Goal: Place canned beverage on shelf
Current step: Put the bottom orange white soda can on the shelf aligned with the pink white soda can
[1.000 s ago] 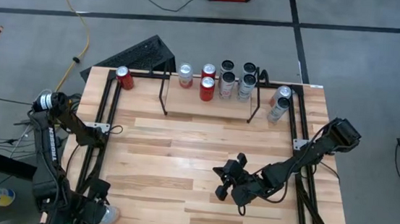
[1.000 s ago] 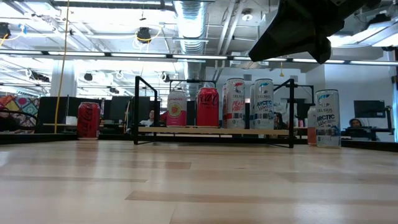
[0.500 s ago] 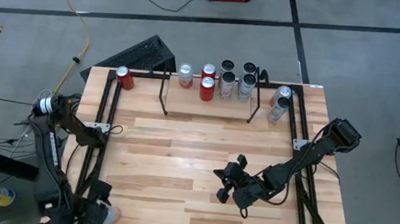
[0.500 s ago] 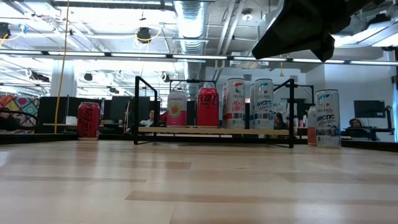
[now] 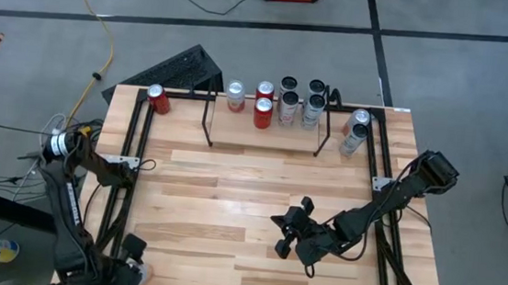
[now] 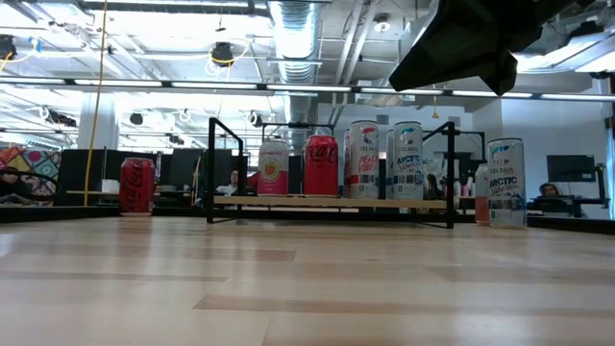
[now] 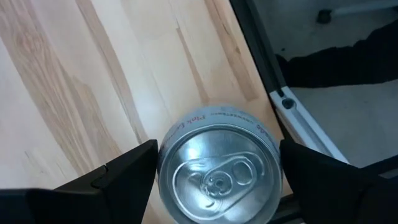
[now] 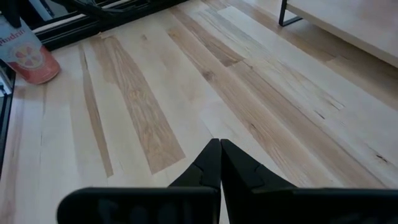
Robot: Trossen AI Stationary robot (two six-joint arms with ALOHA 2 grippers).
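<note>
The left gripper (image 7: pixel 214 180) is at the table's near left corner, at about 7 o'clock from the table (image 5: pixel 230 205) centre in the high view. Its two fingers (image 7: pixel 118 174) stand wide on both sides of a silver can (image 7: pixel 219 168), seen from above with its pull tab; whether the pads press the can, the pictures do not show clearly. This can stands upright near the table edge, beside a black rail (image 7: pixel 292 112).

The right gripper (image 5: pixel 285 233) hangs over the board at about 4 o'clock from the centre, its fingers closed together to a point with nothing between them (image 8: pixel 219 163).

The shelf (image 5: pixel 264 134) is at 12 o'clock, at the far edge. Several cans stand on it or just behind it, among them a red can (image 6: pixel 321 165) and tall white cans (image 6: pixel 363 159). One red can (image 5: pixel 157 98) stands alone at 11 o'clock, and two more cans (image 5: pixel 355 131) at 1 o'clock, outside the shelf.
</note>
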